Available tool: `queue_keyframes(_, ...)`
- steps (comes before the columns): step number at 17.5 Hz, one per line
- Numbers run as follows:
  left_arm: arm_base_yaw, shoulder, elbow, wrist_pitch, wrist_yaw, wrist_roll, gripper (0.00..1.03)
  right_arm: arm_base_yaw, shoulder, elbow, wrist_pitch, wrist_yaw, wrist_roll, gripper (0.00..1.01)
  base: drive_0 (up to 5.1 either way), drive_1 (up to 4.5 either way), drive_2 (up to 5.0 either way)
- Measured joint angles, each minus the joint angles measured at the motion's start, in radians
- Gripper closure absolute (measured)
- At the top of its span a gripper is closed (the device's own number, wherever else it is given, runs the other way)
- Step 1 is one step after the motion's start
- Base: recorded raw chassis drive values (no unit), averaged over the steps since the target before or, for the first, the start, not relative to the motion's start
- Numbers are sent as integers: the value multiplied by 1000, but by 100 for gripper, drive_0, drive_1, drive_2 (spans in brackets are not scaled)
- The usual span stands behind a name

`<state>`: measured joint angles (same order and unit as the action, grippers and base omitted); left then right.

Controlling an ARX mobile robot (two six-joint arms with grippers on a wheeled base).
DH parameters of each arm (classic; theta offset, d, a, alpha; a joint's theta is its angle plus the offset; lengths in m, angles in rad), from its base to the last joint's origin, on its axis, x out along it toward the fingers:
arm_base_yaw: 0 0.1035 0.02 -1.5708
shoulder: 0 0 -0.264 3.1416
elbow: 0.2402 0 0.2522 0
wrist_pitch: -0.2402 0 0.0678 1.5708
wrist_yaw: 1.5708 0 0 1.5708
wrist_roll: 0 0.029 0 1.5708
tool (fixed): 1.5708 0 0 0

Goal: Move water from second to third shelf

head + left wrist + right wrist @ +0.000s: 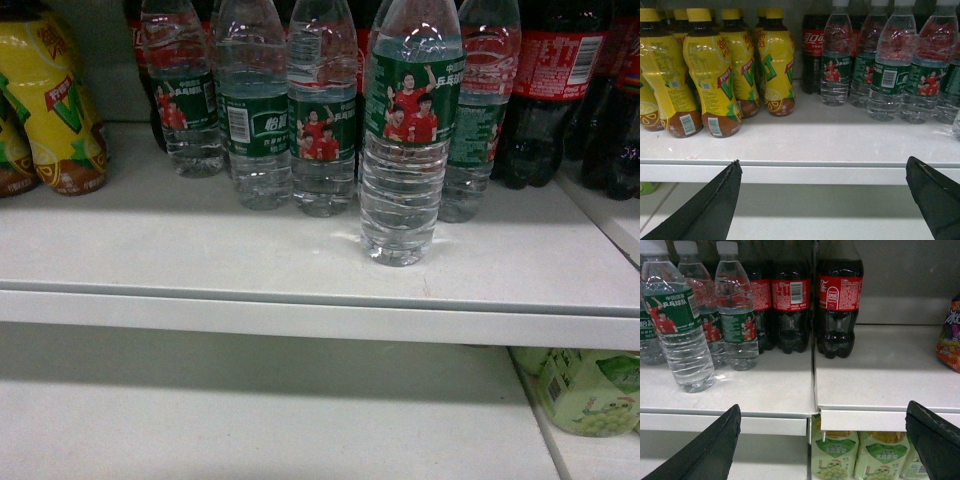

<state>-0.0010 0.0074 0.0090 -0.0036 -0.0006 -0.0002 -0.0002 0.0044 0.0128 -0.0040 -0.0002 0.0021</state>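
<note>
White shelf [200, 250] holds the water [408, 130] upright, beyond both spread, empty grippers [825, 440].

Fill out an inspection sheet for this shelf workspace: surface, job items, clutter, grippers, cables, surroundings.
Surface: white shelf, bare along its front edge; a lower shelf shows below it.
Job's things: front water bottle stands upright, forward of the row of matching water bottles behind it.
Clutter: cola bottles to the right of the waters; yellow drink bottles to the left; pale green packs on the lower shelf.
Grippers: left gripper and right gripper open, holding nothing, below the shelf edge.
Cables: nothing seen.
Surroundings: a vertical seam splits the shelf beside the cola; a colourful packet at far right.
</note>
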Motion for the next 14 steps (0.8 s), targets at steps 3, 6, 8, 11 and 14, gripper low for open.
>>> queue_keyframes(3,0,0,0,0,0,0,5,0,0,0,0,0,0,3,0,0,0)
queue_keyframes(6,0,0,0,0,0,0,5,0,0,0,0,0,0,3,0,0,0)
queue_keyframes(8,0,0,0,0,0,0,5,0,0,0,0,0,0,3,0,0,0)
queue_keyframes(11,0,0,0,0,0,0,5,0,0,0,0,0,0,3,0,0,0)
queue_keyframes(14,0,0,0,0,0,0,5,0,0,0,0,0,0,3,0,0,0)
